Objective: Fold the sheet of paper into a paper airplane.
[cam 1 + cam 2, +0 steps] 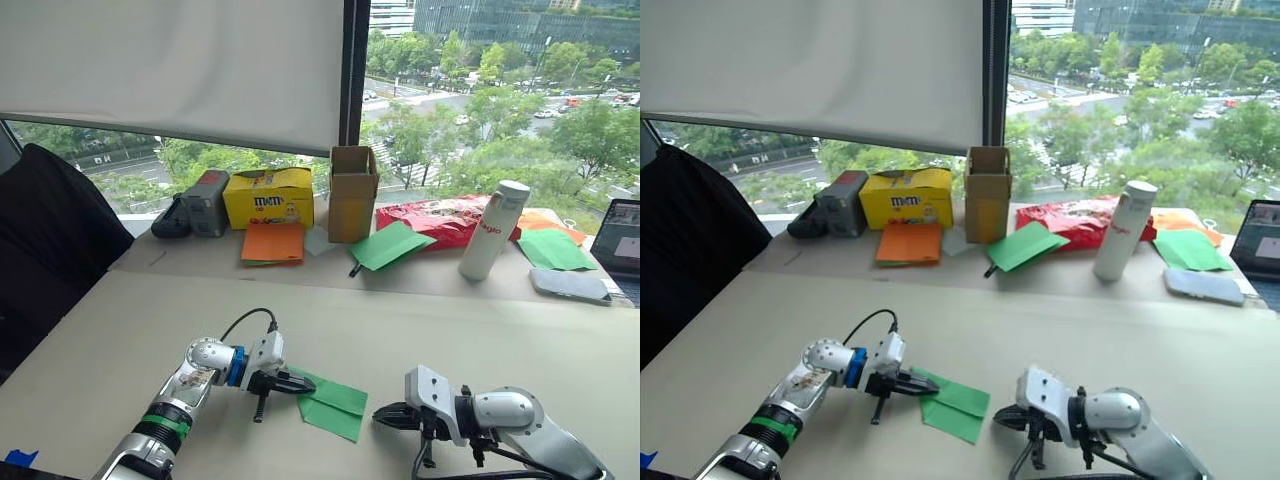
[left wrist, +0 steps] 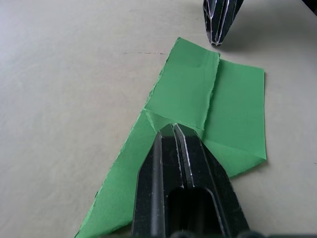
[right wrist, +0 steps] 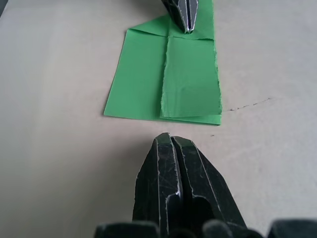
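Touching folded sheet of paper – left end effector shut; right end effector together, near, counter between bare.

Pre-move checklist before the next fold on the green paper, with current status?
1. Sheet of paper lies flat on the table: ok.
2. Left gripper shut, tips on the paper's folded flap: ok.
3. Right gripper shut, short of the paper's edge, not touching: ok.
4. Flap edges lined up: not ok, they look ragged and offset.
5. Whether the left tips pinch a layer or only press: cannot tell.
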